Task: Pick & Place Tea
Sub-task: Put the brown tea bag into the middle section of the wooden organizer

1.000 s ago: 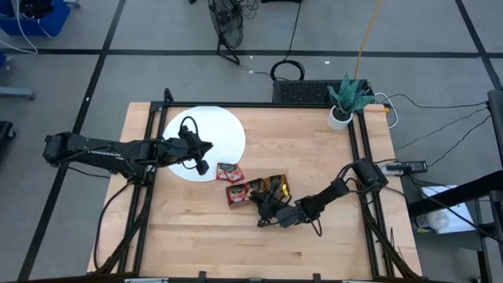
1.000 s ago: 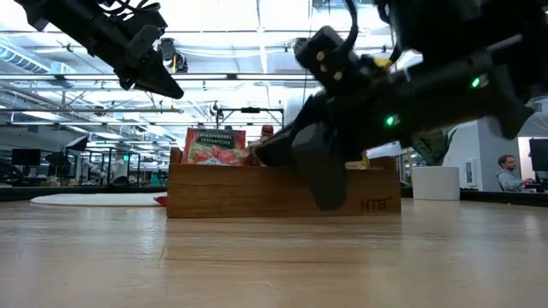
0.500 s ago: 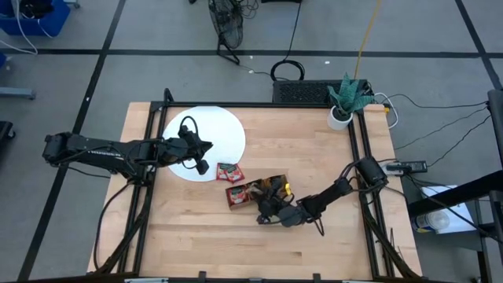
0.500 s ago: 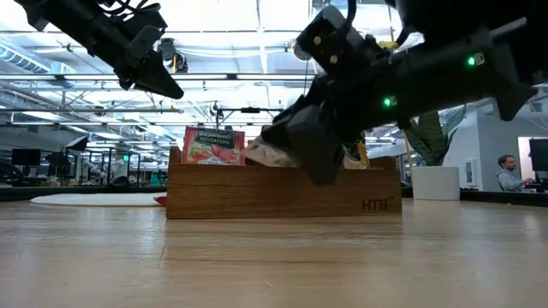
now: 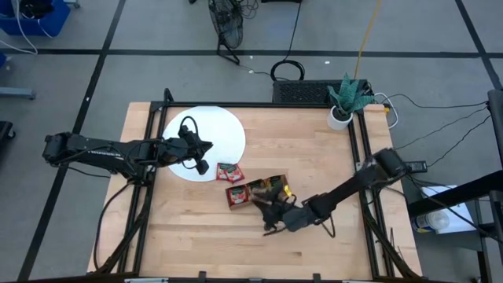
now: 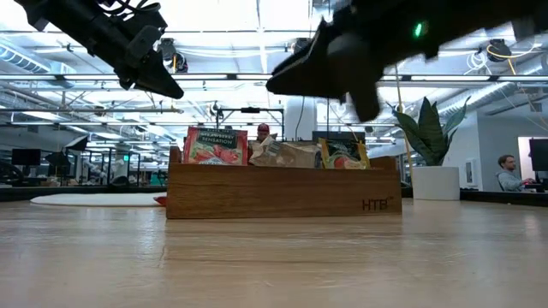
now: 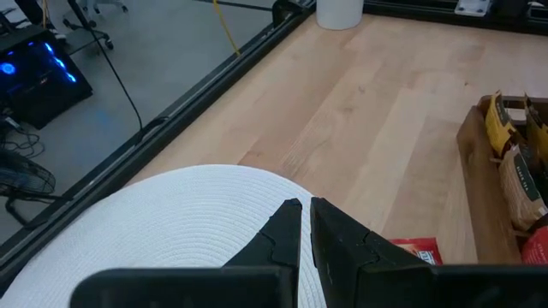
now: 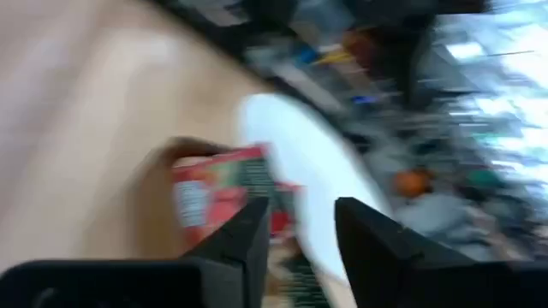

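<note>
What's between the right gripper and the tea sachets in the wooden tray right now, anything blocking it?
Nothing visible blocks it. The right gripper hangs partly open above the wooden tray, and the tea sachets stand upright in the open top. Only open air lies between them.

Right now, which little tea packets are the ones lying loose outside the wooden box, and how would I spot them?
Find the big white disc at the table's far left. Just off its near edge, between it and the wooden tray, two red tea sachets lie flat on the bare tabletop. The other sachets all stand inside the tray.
</note>
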You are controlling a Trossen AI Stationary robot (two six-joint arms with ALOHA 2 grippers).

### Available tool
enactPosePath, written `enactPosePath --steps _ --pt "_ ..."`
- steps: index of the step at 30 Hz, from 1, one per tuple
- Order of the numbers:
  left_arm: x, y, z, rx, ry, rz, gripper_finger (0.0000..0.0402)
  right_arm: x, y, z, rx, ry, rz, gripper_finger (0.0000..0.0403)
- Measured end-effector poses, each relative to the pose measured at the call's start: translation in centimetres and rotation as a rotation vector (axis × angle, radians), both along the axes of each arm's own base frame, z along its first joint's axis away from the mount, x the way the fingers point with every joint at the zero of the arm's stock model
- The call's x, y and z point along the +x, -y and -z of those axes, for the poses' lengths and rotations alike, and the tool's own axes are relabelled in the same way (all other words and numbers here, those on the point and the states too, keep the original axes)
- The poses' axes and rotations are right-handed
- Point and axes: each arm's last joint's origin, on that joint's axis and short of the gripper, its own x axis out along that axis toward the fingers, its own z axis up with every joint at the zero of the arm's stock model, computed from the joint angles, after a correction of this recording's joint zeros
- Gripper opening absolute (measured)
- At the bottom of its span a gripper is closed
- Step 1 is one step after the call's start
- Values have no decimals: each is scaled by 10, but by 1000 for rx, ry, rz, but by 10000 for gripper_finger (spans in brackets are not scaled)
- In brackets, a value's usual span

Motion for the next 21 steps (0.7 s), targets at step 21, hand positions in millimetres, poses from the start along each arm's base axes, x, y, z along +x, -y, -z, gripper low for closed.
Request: enactPosePath --steps 21 --pt "0 0 1 0 -7 -3 37 47 51 1 342 -708 -26 0"
